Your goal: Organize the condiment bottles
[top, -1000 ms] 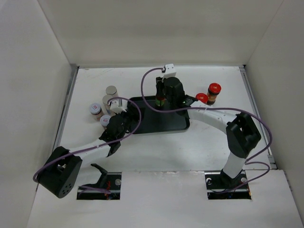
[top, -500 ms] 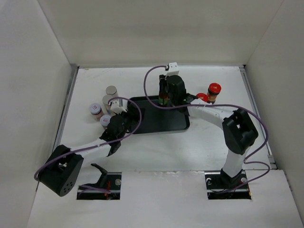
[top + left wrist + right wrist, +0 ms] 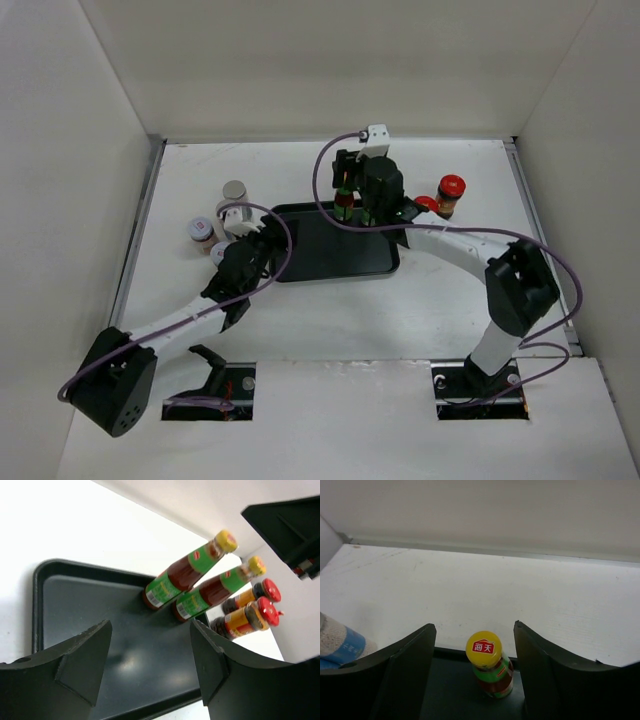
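Observation:
Two slim yellow-capped bottles (image 3: 185,572) (image 3: 215,591) stand upright at the far edge of the black tray (image 3: 75,610). My right gripper (image 3: 474,630) is open, and one of these bottles (image 3: 487,662) stands free between its fingers, touching neither. In the top view this gripper (image 3: 350,190) hangs over the tray's back edge. My left gripper (image 3: 150,665) is open and empty above the tray's back left part. Two red-lidded jars (image 3: 451,190) (image 3: 425,206) stand right of the tray. Left of it stand two silver-lidded shakers (image 3: 234,190) (image 3: 225,212) and two white-lidded jars (image 3: 202,230).
White walls close in the table on the left, back and right. The right arm's purple cable (image 3: 320,180) loops over the tray's back right. A pale shaker body with a blue label (image 3: 340,647) shows at the left edge of the right wrist view.
My right gripper has opened and let go of the yellow-capped bottle, drawing back toward the far wall. The left arm has moved only slightly.

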Controlling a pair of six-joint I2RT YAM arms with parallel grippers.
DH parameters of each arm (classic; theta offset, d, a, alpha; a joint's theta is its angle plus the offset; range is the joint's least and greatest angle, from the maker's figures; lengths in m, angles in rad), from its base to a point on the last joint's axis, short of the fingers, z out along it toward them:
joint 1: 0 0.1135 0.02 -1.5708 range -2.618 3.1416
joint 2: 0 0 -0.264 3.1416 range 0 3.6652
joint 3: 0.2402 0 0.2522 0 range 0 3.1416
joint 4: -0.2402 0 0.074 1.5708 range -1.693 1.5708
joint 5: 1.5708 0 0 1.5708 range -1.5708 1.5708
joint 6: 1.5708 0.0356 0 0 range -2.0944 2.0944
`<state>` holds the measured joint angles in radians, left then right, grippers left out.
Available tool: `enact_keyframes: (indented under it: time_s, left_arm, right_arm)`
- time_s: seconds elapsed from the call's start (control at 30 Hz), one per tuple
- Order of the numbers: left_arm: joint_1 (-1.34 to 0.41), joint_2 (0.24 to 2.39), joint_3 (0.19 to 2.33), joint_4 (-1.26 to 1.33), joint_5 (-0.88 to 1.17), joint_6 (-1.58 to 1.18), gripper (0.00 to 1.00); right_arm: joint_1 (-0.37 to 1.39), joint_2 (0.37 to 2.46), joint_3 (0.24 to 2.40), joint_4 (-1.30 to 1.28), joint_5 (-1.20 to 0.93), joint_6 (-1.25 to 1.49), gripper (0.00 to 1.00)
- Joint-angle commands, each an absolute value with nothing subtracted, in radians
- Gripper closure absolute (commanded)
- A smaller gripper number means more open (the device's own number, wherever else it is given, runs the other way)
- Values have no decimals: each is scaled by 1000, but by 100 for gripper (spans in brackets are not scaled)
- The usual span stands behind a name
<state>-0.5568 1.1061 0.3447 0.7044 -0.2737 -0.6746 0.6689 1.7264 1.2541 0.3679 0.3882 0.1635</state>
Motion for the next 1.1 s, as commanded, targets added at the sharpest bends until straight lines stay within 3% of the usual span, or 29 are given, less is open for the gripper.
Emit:
enact_keyframes:
  time_s: [0.0, 0.07, 0.13, 0.17, 0.2, 0.27, 0.33, 0.4, 0.57, 0.73, 1.07]
  left_arm:
    - [-556, 1039, 426, 645, -339, -641, 38]
    - [-545, 1011, 475, 560, -383, -635, 41]
    - [-533, 996, 527, 491, -449, -617, 47]
    - [-528, 993, 554, 459, -483, -605, 54]
    - [-527, 992, 577, 433, -509, -595, 58]
    - [-516, 1005, 641, 355, -576, -562, 65]
    - [-496, 1035, 707, 266, -635, -523, 66]
    - [-473, 1052, 747, 194, -676, -515, 62]
    - [-401, 1060, 788, 65, -690, -496, 35]
    - [-341, 1086, 802, -52, -709, -491, 23]
    - [-314, 1252, 862, -29, -627, -422, 17]
  right_arm:
    - [683, 1609, 1256, 431, 380, 169, 28]
    - [693, 1541, 1240, 414, 374, 176, 31]
    - [709, 1464, 1177, 416, 368, 218, 50]
    - [720, 1430, 1136, 414, 368, 253, 68]
    - [726, 1405, 1103, 408, 367, 277, 79]
    - [737, 1343, 1010, 397, 364, 327, 92]
    - [748, 1286, 919, 399, 364, 366, 91]
    - [762, 1231, 833, 408, 373, 388, 83]
    - [785, 1154, 669, 466, 393, 446, 55]
    - [818, 1163, 615, 518, 396, 469, 52]
    - [829, 1210, 598, 568, 400, 463, 48]
